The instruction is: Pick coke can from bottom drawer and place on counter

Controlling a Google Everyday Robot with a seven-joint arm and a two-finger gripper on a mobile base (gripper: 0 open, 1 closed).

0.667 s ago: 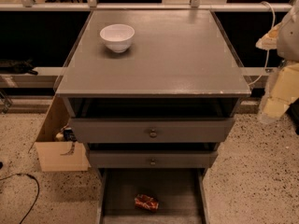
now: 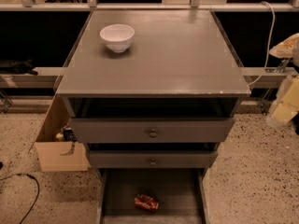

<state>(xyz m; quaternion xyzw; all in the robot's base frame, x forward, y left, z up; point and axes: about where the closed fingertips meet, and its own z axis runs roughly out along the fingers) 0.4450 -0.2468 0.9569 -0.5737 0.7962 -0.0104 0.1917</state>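
The coke can (image 2: 146,202), red, shiny and dented, lies on its side on the dark floor of the open bottom drawer (image 2: 121,190) at the foot of the grey cabinet. The counter (image 2: 173,55) is the broad grey top above it. My gripper (image 2: 284,107) shows only as pale cream parts at the right edge of the camera view. It is beside the cabinet at about counter height, far from the can and well above it. It holds nothing that I can see.
A white bowl (image 2: 117,37) stands on the counter's back left. Two grey drawer fronts with knobs (image 2: 153,133) sit above the open drawer. An open cardboard box (image 2: 58,148) stands on the speckled floor to the left, and a cable (image 2: 23,190) lies nearby.
The pale arm parts at the right edge have shifted slightly down and to the right. The can, bowl and drawers have not moved.
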